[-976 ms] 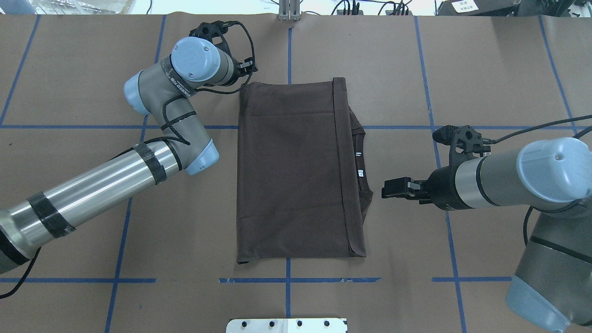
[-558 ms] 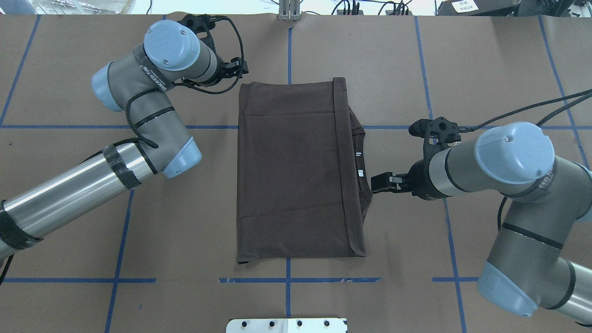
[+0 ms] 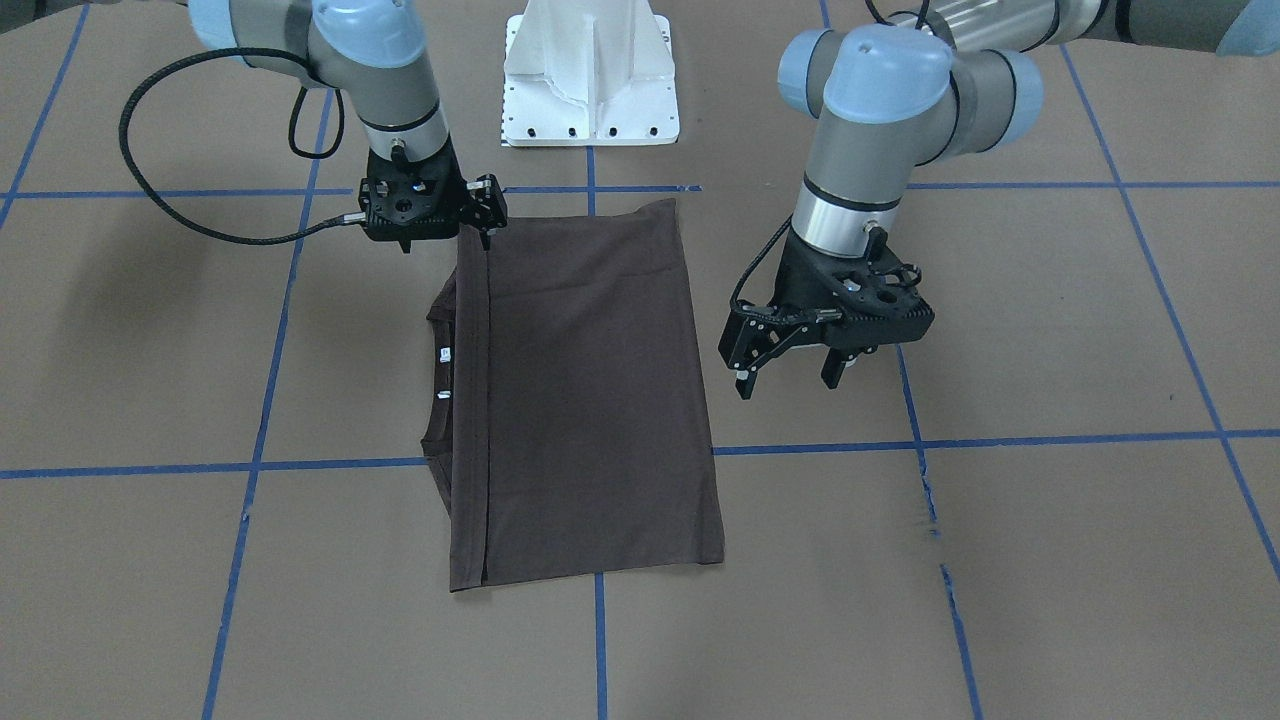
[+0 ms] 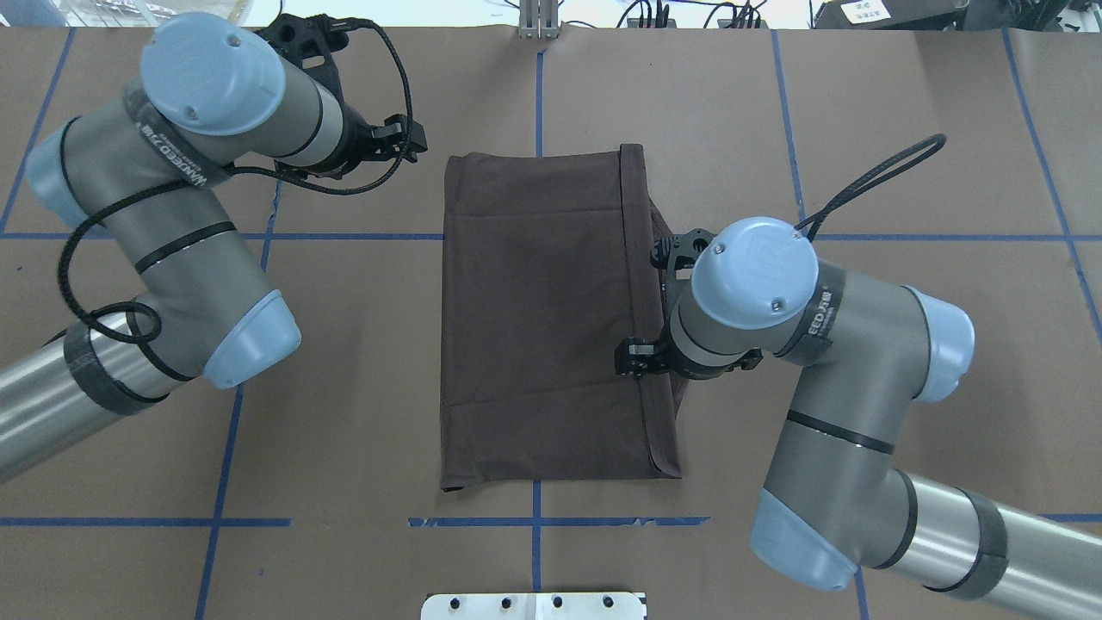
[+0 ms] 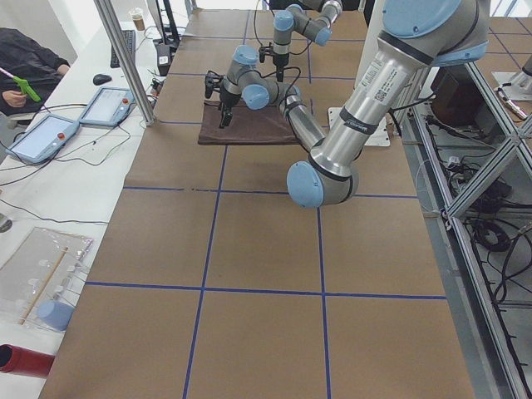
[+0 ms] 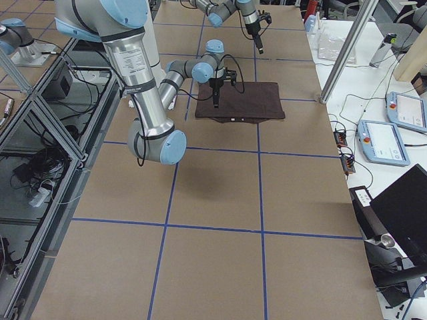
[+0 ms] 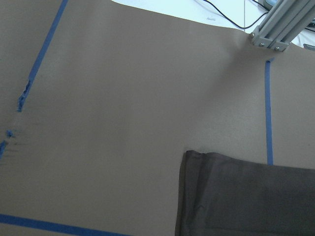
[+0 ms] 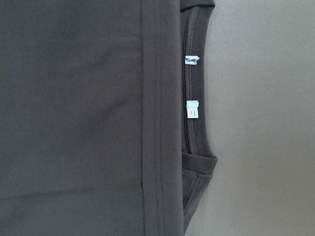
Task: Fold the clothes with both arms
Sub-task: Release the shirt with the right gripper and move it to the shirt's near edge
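The dark brown T-shirt (image 4: pixel 534 319) lies folded into a flat rectangle mid-table, with its collar (image 8: pixel 189 123) and two white tags (image 8: pixel 192 60) poking out along the right edge. My right gripper (image 3: pixel 487 235) points down over that edge, near the collar. It is open and holds nothing. In the overhead view the right wrist (image 4: pixel 749 275) covers it. My left gripper (image 3: pixel 788 385) hangs open and holds nothing, above the table beside the shirt's left edge. The left wrist view shows the shirt's far left corner (image 7: pixel 197 162).
Brown paper with blue tape lines (image 4: pixel 344 236) covers the table. The white base block (image 3: pixel 590 80) stands at the robot's edge. An aluminium post (image 4: pixel 539 17) rises at the far edge. Tablets (image 5: pixel 116 104) and a person's sleeve (image 5: pixel 29 58) are past that edge.
My right arm has swung in from beside the collar to over the shirt's right edge. The left arm has pulled back to the left, away from the shirt's far left corner.
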You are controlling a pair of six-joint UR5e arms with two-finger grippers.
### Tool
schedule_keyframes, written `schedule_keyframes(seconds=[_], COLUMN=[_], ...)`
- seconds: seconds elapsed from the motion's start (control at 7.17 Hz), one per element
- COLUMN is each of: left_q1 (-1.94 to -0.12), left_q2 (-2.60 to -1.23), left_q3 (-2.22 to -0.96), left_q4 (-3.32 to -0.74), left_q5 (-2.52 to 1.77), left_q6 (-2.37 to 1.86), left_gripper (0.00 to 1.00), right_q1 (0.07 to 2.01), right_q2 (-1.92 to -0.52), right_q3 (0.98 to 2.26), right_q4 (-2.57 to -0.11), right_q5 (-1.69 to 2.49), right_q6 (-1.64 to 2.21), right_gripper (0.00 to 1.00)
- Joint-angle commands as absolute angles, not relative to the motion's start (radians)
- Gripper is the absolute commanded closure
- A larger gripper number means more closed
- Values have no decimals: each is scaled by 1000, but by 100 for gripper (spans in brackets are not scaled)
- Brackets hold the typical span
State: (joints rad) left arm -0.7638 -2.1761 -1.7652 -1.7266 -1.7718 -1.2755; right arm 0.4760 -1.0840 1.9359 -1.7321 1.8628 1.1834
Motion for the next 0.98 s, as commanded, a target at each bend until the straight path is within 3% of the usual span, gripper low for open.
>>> schedule_keyframes(seconds=[0.0, 0.84], left_q1=[-764, -759], left_q2=[-2154, -2148], left_q3=[-1819, -1805], left_q4=[-1706, -1723], left_q5=[-1789, -1792], left_q6=[-1276, -1276], left_gripper=[0, 0], right_q1=[410, 371], right_q2=[-1060, -1063], right_q3=[1872, 1822], right_q4=[-1788, -1841], right_q5=[1873, 1943], right_q6=[1183, 1181], right_gripper=[0, 0])
